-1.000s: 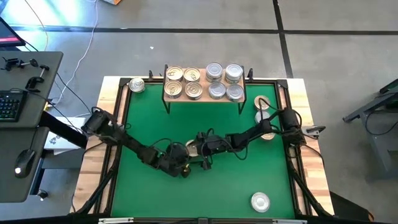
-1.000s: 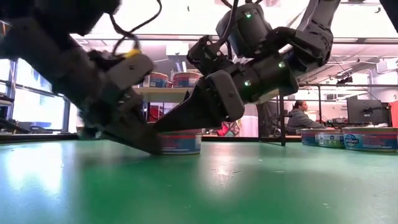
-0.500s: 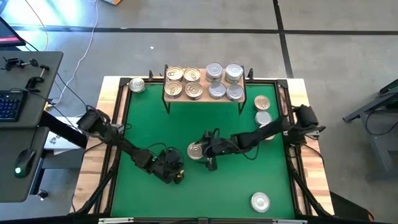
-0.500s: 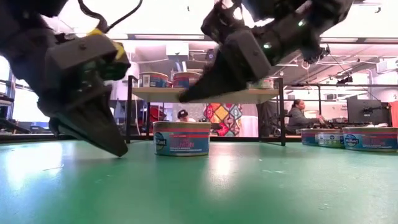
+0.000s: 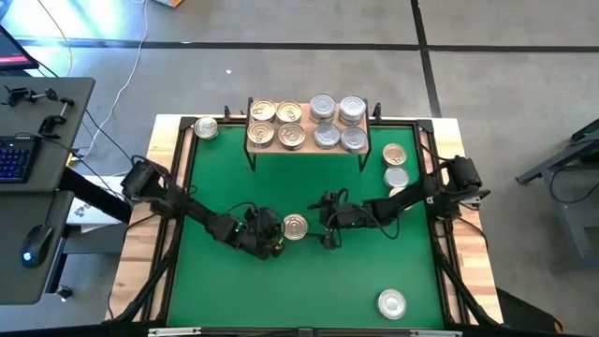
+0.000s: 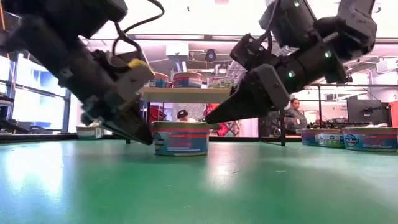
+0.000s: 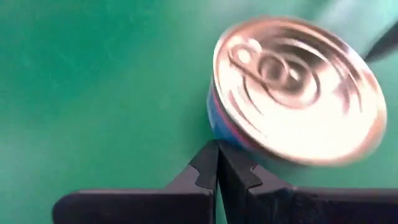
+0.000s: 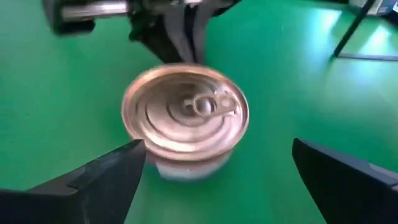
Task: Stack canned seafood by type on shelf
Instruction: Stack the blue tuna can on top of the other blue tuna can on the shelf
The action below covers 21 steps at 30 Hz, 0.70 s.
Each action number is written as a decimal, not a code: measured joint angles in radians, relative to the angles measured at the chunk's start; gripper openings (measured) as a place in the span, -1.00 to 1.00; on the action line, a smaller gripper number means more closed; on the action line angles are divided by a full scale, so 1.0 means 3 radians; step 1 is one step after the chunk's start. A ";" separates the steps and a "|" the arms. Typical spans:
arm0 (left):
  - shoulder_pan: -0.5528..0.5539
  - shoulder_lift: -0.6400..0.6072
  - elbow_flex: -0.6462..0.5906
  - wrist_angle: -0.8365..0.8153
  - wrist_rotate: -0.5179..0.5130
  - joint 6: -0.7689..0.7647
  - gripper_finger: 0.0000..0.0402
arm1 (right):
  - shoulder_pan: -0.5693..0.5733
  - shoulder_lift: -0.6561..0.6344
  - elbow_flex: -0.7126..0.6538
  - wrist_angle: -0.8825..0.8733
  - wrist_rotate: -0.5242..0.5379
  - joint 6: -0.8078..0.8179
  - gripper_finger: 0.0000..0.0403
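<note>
A gold-lidded tin (image 5: 295,227) stood upright near the middle of the green table (image 5: 234,187), well short of the shelf (image 5: 308,148) at the far edge, which carried eight tins. The left gripper (image 5: 273,240), fingers clenched on nothing, had its tips against the tin's left side. The right gripper (image 5: 323,225) hung just right of the tin, jaws spread wide, clear of it.

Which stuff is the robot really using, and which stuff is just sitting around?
For the job:
- gold tin between the grippers
- shelf with tins on it
- left gripper, shut
- right gripper, open

Just lying about:
- other loose tins on the table
- keyboard
- mouse
- person in the room behind
</note>
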 joint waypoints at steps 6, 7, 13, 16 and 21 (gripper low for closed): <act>0.0181 0.0000 0.0001 0.0267 0.0084 0.0236 -1.00 | -0.0074 0.0379 0.0143 0.0101 -0.0343 -0.0037 0.98; 0.0196 0.0005 0.0001 0.0303 0.0103 0.0266 -1.00 | -0.0077 0.0447 0.0202 0.0165 -0.0412 -0.0057 0.98; 0.0226 0.0037 -0.0008 0.0450 0.0088 0.0317 -1.00 | -0.0072 0.0719 0.0459 0.0294 -0.0527 -0.0059 0.98; 0.0231 0.0057 -0.0008 0.0530 0.0085 0.0356 -1.00 | -0.0063 0.0838 0.0509 0.0528 -0.0588 0.0000 0.98; 0.0219 0.0042 -0.0001 0.0496 0.0167 0.0429 -1.00 | -0.0028 0.0889 0.0481 0.0653 -0.0552 0.0098 0.86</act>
